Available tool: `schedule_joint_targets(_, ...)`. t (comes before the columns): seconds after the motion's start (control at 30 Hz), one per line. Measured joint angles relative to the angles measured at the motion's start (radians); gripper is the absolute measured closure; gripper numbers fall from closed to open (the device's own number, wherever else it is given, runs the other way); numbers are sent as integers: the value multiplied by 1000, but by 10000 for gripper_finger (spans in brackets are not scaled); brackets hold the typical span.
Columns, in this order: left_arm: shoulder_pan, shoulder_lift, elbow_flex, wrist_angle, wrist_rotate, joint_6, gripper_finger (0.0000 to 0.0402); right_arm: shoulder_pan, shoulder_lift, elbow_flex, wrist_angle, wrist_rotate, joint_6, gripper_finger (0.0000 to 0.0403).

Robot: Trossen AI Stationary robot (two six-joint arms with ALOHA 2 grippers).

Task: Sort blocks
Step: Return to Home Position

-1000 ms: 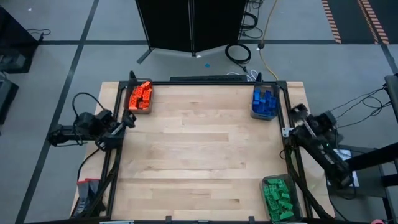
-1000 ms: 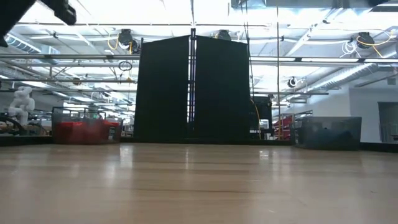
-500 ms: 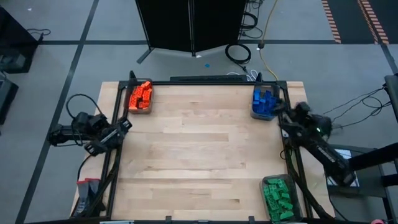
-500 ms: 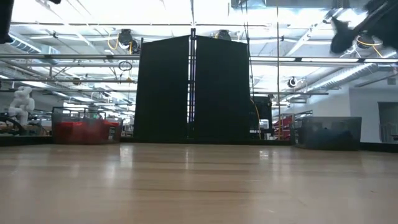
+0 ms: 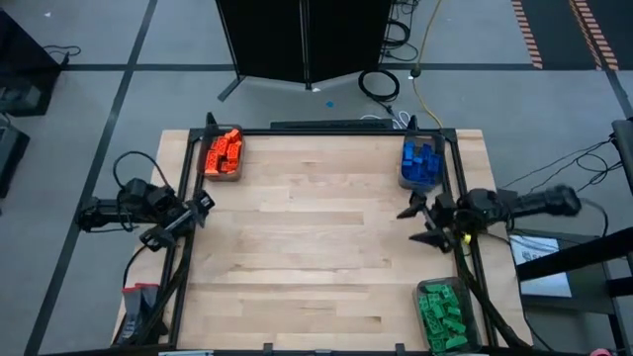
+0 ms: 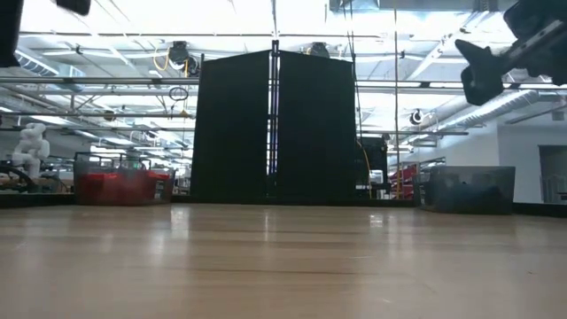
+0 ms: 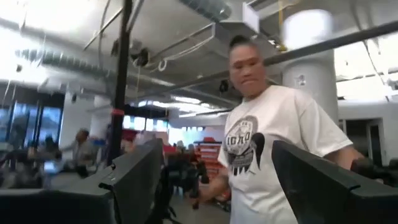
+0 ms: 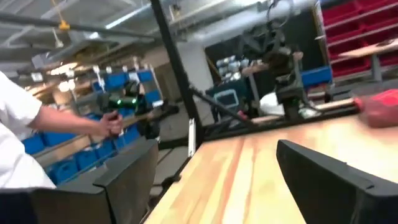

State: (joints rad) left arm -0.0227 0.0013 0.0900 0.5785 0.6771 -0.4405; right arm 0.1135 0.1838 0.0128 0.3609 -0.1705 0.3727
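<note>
Wooden table top (image 5: 316,237), pale boards, with a black partition (image 5: 307,40) standing on the floor past its far edge. All blocks lie in bins (image 5: 419,187) at three corners: orange blocks (image 5: 224,152) far left, blue blocks (image 5: 419,161) far right, green blocks (image 5: 441,311) near right.

My left gripper (image 5: 188,213) hangs at the table's left edge, just nearer than the orange blocks. Its fingers are spread wide and empty. Its wrist view looks up into the room, where a person (image 7: 273,143) in a white T-shirt stands beyond the fingers.

My right gripper (image 5: 415,223) hovers over the right edge, between the blue blocks and the green blocks — closer to the blue — pointing in toward the middle. Its fingers are apart, holding nothing. The low view shows it high at the right, well above the boards. Its wrist view looks across the table, and a white sleeve (image 8: 18,93) shows off to one side.
</note>
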Motion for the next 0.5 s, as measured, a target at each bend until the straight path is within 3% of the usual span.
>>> schedule_joint_targets(0.17,-9,0,-57,-16,-14,-45,98,177,99,0,90,105,-43,78)
schedule_joint_targets(0.4,-65,0,-83,-91,12,87,98,282,156,1,130,182,-52,78)
schedule_joint_targets(0.47,-80,0,-83,-150,-48,188,98,302,171,1,132,215,-48,78)
schedule_joint_targets(0.5,-88,0,-83,-192,-131,235,98,311,180,1,137,232,-48,78)
